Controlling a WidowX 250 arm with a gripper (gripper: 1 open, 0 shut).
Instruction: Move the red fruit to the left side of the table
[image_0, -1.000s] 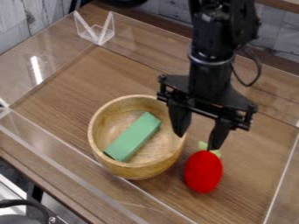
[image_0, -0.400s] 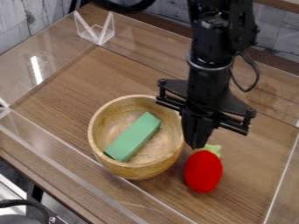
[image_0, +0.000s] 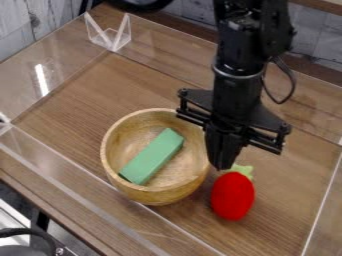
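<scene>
The red fruit (image_0: 234, 195), small and matte, sits on the brown wood-grain table (image_0: 127, 85) at the front right, just right of the wooden bowl. My gripper (image_0: 227, 162) points straight down over the fruit's top. Its black fingers are closed together just left of the green leafy top, and that top is still visible. The fruit still rests on the table.
The round wooden bowl (image_0: 123, 132) holding a green rectangular block (image_0: 151, 156) stands directly left of the gripper and fruit. Low clear acrylic walls (image_0: 47, 70) edge the table. A clear angled piece (image_0: 107, 32) stands at the back left. Bare wood lies left of and behind the bowl.
The fingers, spread on either side of the fruit's green top a second ago, have closed together beside it. The arm and the fruit have stayed in place.
</scene>
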